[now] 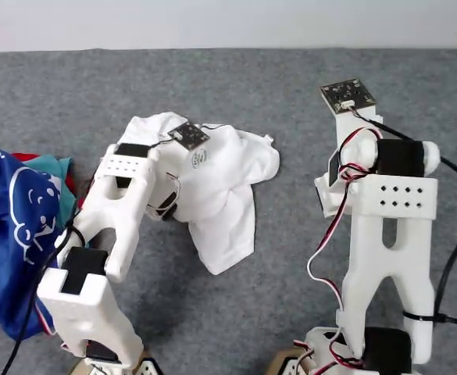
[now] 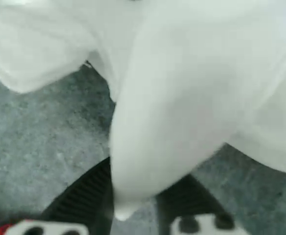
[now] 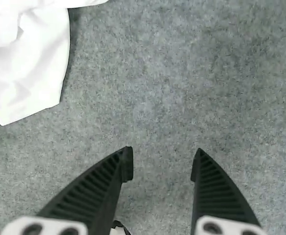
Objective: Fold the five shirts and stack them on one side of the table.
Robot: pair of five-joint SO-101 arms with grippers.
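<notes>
A crumpled white shirt (image 1: 220,187) lies on the grey table, left of centre. My left gripper (image 1: 166,201) sits at the shirt's left edge. In the left wrist view a thick fold of the white shirt (image 2: 182,98) runs down between the black fingers (image 2: 81,196), which are shut on it. My right gripper (image 1: 330,183) hangs over bare carpet to the right of the shirt. Its fingers (image 3: 106,183) stand open with nothing between them, and a corner of the white shirt (image 3: 25,58) lies farther off.
A heap of other shirts sits at the table's left edge: a blue one (image 1: 17,226) on top, with teal (image 1: 56,168) and red (image 1: 26,157) cloth under it. Bare grey table (image 1: 290,258) lies between the two arms and along the far side.
</notes>
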